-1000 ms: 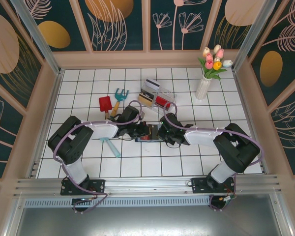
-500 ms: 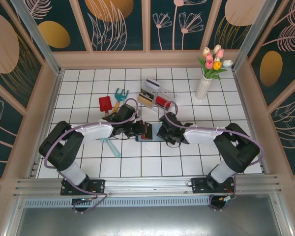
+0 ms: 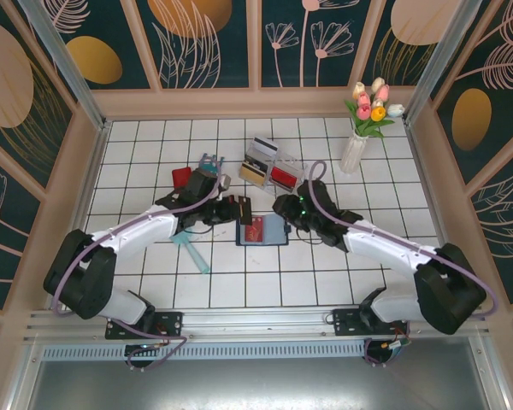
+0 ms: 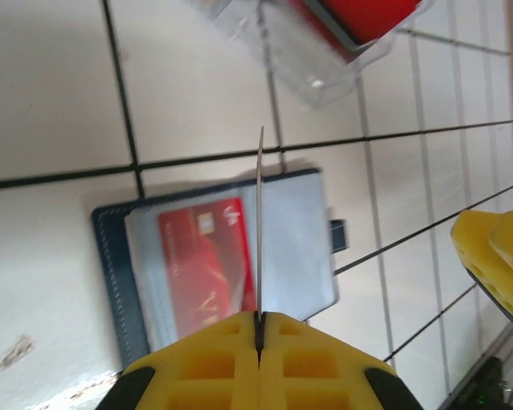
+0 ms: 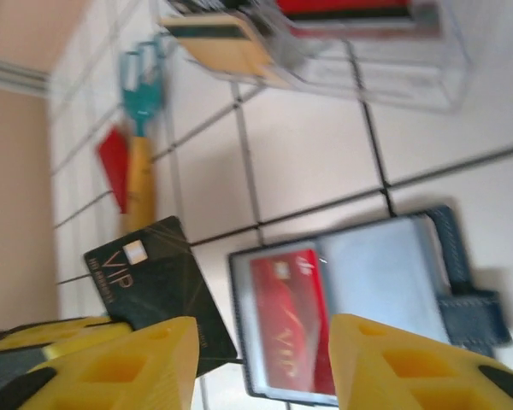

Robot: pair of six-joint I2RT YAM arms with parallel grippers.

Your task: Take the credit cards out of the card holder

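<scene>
My left gripper (image 4: 259,321) is clamped tight on a black card (image 5: 158,289) with gold VIP print, pinched at one end. In the left wrist view the card shows edge-on, sticking straight out from the closed fingers. It is out of the pockets and sits over the holder's far left corner.

My right gripper (image 5: 261,342) is spread apart with nothing between the fingers. It hangs just off the holder's far right corner and touches nothing that I can see.

The card holder (image 3: 265,231) lies opened flat about mid-table (image 3: 154,282), a bit toward the near edge, blue-grey inside facing up. A red card (image 4: 201,265) is tucked in its left pocket. The right pocket looks bare. The clasp tab (image 5: 470,307) sticks out on the right side.

A clear box (image 3: 272,169) stands just beyond the holder toward the far edge, with a tan card, a red one and a striped one in it. A red shovel (image 3: 181,178) and a teal rake (image 3: 210,161) lie left of the box, partly under my left arm. A vase (image 3: 354,152) of tulips is near the far right corner.
</scene>
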